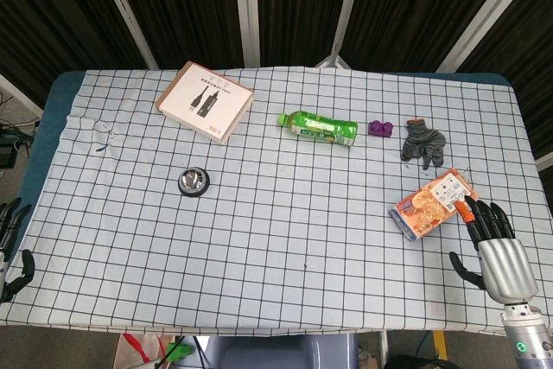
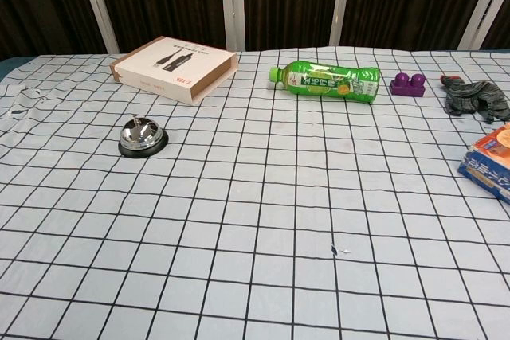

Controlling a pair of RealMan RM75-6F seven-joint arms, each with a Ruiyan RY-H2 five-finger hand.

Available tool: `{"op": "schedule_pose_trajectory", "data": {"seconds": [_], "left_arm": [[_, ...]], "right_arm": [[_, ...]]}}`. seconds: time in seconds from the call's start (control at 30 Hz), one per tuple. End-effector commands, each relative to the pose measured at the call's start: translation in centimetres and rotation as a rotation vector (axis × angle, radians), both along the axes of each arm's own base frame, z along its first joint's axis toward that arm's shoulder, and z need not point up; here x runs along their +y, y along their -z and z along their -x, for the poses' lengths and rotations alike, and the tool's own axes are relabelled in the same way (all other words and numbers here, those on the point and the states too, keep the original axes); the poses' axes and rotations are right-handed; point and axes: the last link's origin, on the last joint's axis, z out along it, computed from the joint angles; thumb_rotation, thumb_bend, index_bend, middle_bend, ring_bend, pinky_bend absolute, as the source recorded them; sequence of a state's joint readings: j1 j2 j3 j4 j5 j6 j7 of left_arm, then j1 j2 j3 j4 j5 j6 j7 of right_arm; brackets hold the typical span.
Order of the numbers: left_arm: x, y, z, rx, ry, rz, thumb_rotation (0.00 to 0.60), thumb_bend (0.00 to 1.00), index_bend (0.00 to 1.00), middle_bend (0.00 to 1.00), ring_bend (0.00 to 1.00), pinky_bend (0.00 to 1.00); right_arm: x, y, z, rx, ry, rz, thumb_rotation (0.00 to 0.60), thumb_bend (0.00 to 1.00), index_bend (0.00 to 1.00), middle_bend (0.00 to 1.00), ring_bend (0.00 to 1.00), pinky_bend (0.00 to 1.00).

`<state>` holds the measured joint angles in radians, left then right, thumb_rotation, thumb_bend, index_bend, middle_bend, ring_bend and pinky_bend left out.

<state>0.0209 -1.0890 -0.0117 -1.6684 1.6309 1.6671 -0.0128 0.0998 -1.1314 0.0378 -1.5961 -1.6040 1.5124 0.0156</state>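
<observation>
Checked cloth covers the desk (image 1: 285, 239) where an orange cardboard juice carton (image 1: 434, 203), judged light, stiff and best gripped across its long sides, sits with its near-right corner well below the unclenched, empty right hand (image 1: 494, 244).

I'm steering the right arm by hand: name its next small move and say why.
Probably ease the right hand a little forward and left, over the orange box. Its fingertips are only in the air above the box's near corner, the fingers look spread, and nothing is held.
</observation>
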Motion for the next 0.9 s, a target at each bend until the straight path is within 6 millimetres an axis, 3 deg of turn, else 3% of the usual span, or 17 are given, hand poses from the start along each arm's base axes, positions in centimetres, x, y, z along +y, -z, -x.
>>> {"op": "schedule_pose_trajectory", "data": {"seconds": [0.03, 0.57, 0.9], "left_arm": [[0.1, 0.0, 0.0, 0.000, -0.002, -0.001, 0.600, 0.88, 0.00, 0.00, 0.00, 0.00], [1.3, 1.2, 0.2, 0.032, -0.004, 0.046, 0.600, 0.88, 0.00, 0.00, 0.00, 0.00], [3.8, 2.9, 0.6, 0.052, -0.017, 0.111, 0.600, 0.88, 0.00, 0.00, 0.00, 0.00]], "right_arm": [[0.0, 0.1, 0.0, 0.002, 0.001, -0.002, 0.600, 0.39, 0.08, 0.00, 0.00, 0.00], [0.0, 0.3, 0.0, 0.009, 0.001, -0.014, 0.600, 0.39, 0.08, 0.00, 0.00, 0.00], [0.4, -0.2, 0.1, -0.010, -0.001, -0.005, 0.600, 0.39, 0.08, 0.00, 0.00, 0.00]]}}
